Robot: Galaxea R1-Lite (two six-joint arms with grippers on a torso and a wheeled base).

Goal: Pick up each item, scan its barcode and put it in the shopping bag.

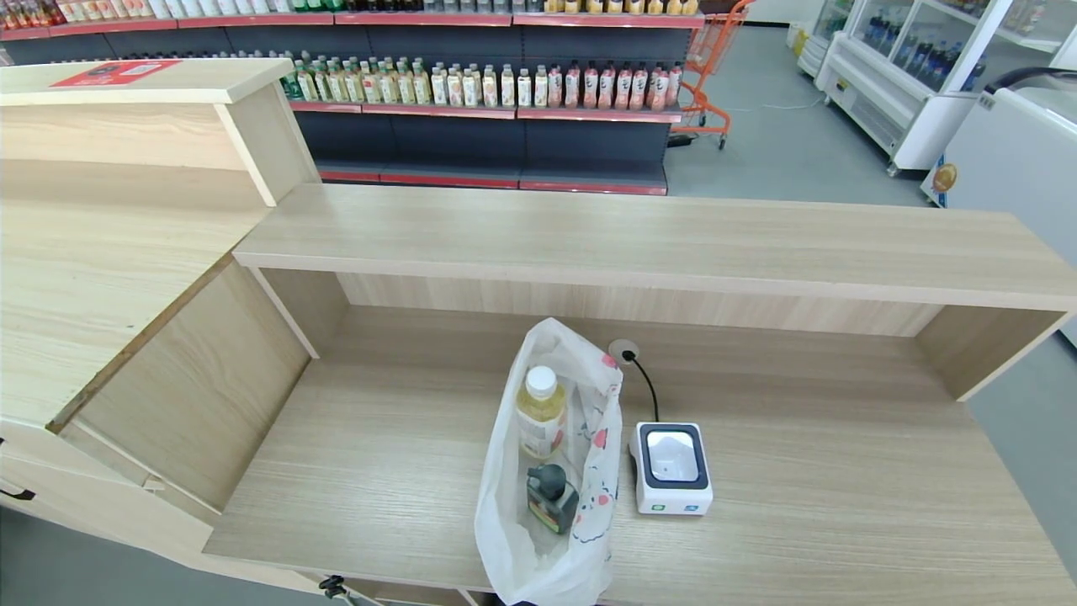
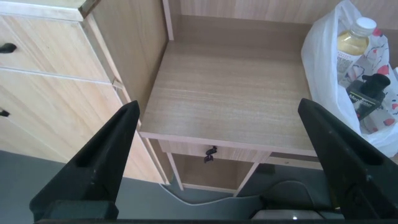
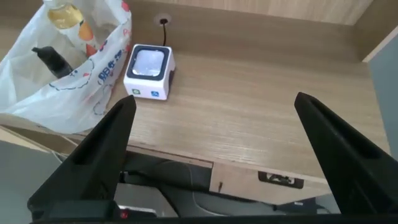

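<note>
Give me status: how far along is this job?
Done: a yellow drink bottle and a dark bottle sit in the shopping bag beside the scanner. In hand: nothing; the left gripper and right gripper are both open and empty. Left: nothing I can see, so it looks finished.

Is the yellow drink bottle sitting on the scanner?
No, the yellow drink bottle stands inside the white shopping bag, beside the scanner.

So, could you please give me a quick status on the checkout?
Open, empty: left pincer, right pincer. In bag: juice bottle, dark bottle. Beside it the scanner, nothing in the way.
</note>
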